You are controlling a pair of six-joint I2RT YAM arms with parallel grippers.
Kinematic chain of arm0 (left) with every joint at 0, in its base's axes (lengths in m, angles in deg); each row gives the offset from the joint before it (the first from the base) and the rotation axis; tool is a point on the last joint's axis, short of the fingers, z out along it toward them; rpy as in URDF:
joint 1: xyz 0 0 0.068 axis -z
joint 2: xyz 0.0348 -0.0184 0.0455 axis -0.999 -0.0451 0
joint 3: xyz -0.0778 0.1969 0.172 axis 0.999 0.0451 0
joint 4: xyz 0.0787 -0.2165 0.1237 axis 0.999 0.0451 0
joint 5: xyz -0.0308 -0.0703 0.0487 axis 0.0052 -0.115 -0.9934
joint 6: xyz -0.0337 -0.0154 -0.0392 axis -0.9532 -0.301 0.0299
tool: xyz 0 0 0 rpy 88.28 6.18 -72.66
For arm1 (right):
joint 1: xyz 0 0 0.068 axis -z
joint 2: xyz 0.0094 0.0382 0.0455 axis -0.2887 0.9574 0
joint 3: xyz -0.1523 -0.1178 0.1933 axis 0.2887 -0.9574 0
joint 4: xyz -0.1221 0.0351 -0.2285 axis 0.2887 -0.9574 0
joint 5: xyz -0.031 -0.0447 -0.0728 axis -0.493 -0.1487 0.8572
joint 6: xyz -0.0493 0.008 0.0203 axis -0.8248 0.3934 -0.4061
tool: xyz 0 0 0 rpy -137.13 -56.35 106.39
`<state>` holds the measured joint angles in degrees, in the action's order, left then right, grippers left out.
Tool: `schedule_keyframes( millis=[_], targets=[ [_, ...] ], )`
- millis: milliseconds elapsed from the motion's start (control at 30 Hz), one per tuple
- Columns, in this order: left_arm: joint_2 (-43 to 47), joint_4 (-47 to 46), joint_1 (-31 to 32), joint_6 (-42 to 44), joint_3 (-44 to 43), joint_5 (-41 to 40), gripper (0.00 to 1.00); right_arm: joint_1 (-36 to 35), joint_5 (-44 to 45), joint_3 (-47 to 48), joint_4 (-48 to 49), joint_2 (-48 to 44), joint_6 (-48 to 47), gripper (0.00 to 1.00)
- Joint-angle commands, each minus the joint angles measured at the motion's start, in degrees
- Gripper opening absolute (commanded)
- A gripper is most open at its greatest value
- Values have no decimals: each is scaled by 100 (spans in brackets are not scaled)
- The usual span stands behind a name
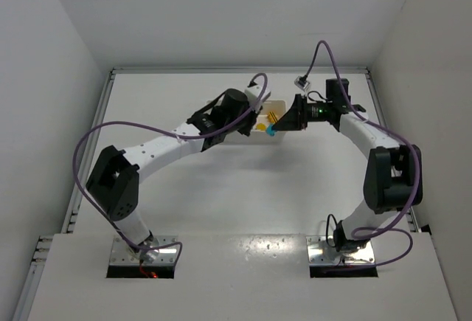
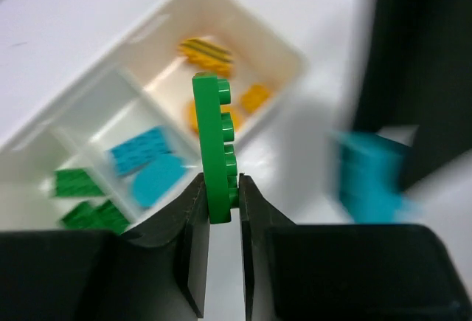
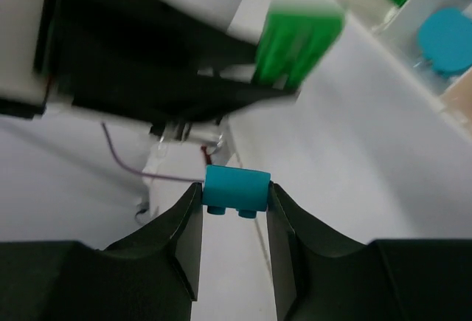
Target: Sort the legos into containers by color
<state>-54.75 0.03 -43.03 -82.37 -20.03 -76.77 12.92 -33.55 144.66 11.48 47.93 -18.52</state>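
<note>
My left gripper [image 2: 221, 199] is shut on a green lego plate [image 2: 215, 144] held upright above the table beside the white tray [image 2: 280, 44]. The tray's three compartments hold green bricks [image 2: 85, 199], cyan-blue bricks [image 2: 144, 162] and yellow-orange bricks [image 2: 206, 54]. My right gripper [image 3: 236, 203] is shut on a small cyan-blue brick [image 3: 236, 190], studs down, facing the left gripper. The same green plate [image 3: 299, 44] shows blurred in the right wrist view, the cyan brick [image 2: 372, 177] blurred in the left. From above, both grippers meet at the tray [image 1: 276, 107], with the cyan brick [image 1: 271, 133] visible.
The left arm [image 1: 177, 140] covers most of the tray from above. White walls enclose the table [image 1: 243, 188] on the left, back and right. Purple cables loop over both arms.
</note>
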Motion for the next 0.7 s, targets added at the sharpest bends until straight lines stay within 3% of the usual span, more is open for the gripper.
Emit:
schedule_keyframes(
  millis=[0,133,267,367,433,667],
  targets=[
    [173,-438,-482,334,38,-1138,0,-98,-771,298,-873,-386,-666,0],
    [233,-438,-1043,536,38,-1314,0,-98,-649,684,-1947,-386,-1581,0],
    [339,-140,-1440,476,38,-1182,0,-177,-148,1009,-1509,-132,-1354,0],
    [339,142,-1511,423,38,-1033,0,-238,300,1256,-468,201,-688,0],
    [339,282,-1564,318,186,-902,6,-369,765,1570,-8,596,-327,0],
    [225,388,-1617,124,292,-313,13,-774,1785,3241,-58,1898,-185,0]
  ],
)
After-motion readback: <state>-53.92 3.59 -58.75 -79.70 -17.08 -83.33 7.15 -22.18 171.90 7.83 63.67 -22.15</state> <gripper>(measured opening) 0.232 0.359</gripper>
